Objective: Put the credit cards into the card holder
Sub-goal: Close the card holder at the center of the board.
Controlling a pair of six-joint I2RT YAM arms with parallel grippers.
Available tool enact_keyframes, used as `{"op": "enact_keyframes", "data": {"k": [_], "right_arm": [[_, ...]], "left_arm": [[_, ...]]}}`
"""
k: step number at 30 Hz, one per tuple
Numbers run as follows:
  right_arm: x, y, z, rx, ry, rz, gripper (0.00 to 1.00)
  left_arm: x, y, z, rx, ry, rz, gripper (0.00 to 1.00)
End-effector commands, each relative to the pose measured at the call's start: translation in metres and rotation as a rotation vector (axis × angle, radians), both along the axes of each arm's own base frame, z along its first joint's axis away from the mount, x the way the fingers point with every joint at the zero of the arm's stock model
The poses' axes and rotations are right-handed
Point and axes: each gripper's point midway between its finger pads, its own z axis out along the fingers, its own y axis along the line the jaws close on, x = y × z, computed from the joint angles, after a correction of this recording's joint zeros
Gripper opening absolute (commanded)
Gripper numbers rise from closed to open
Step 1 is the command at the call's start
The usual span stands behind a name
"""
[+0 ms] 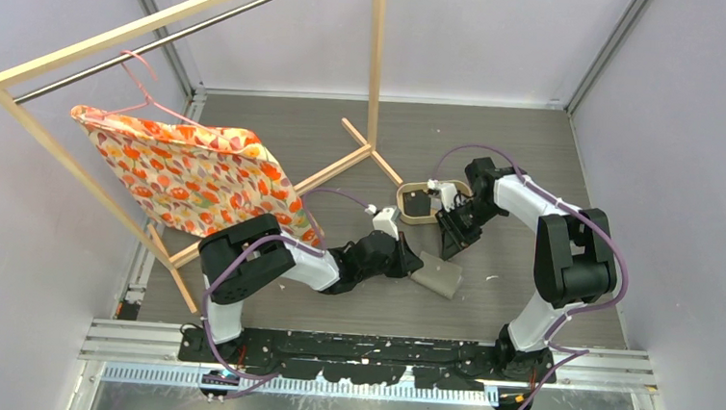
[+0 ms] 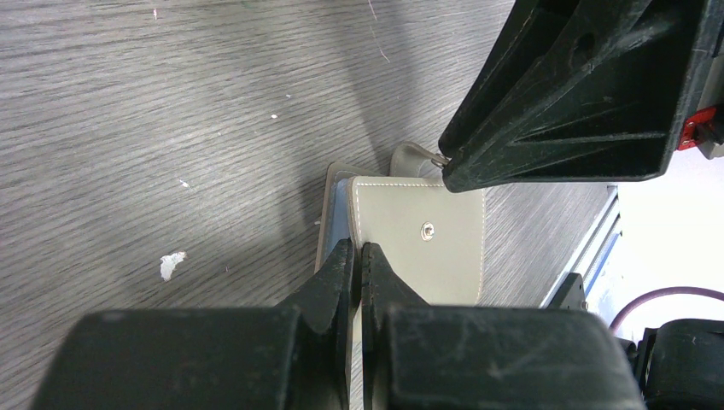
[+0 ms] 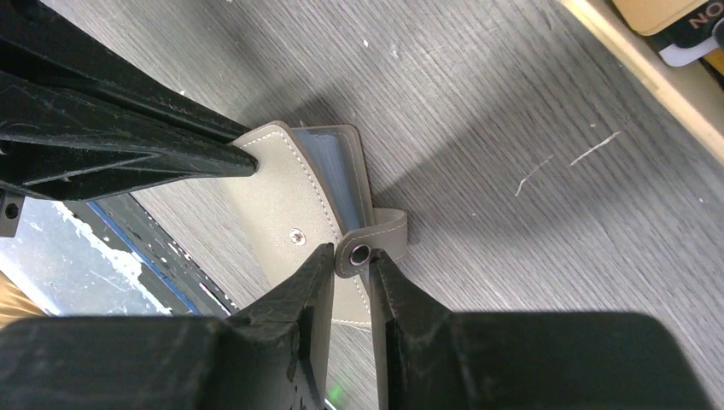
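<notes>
Opening of card holder (image 1: 436,276) under way

It lies just on the near side of the oval tray (image 1: 405,213). Left gripper (image 2: 359,252) pinches its edge; right gripper (image 3: 346,256) straddles the snap tab (image 3: 376,239), grip unclear. Next, probably: lift that flap open.

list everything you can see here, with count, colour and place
wallet: one, grey, on the table between the grippers
cards: at least one, dark, count unclear, in the tray
tray: one, light wood, behind the wallet
rack: one, light wood with a metal bar, rear left
hanger: one, pink, on the bar
cloth: one, orange floral, on the hanger
table: one, grey wood grain
left gripper: black, shut on the wallet's edge
right gripper: black, jaws either side of the wallet's snap tab, grip unclear
</notes>
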Motion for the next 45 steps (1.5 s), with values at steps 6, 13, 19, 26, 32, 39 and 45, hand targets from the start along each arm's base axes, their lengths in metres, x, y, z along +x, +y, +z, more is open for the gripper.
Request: {"op": "enact_keyframes", "data": {"k": [6,13,19,26,32,39,45], "right_arm": [[0.013,0.005,0.009,0.006,-0.05,0.002,0.18],[0.01,0.009,0.021,0.041,-0.057,0.026,0.01],[0.001,0.013,0.031,0.089,-0.053,0.06,0.01],[-0.009,0.016,0.037,0.128,-0.046,0.11,0.01],[-0.021,0.018,0.034,0.115,-0.056,0.184,0.01],[-0.029,0.022,0.026,0.073,-0.037,0.236,0.01],[-0.038,0.022,0.019,0.045,-0.013,0.269,0.01]], "left_arm": [[0.003,0.005,-0.01,0.052,-0.003,0.013,0.0],[0.003,0.005,-0.011,0.054,-0.001,0.019,0.0],[0.004,0.007,-0.012,0.06,0.005,0.032,0.0],[0.005,0.009,-0.011,0.068,0.008,0.044,0.0],[0.006,0.009,-0.007,0.065,0.006,0.049,0.0],[0.006,0.007,-0.004,0.057,0.008,0.043,0.0],[0.005,0.005,-0.002,0.051,0.009,0.037,0.0]]}}
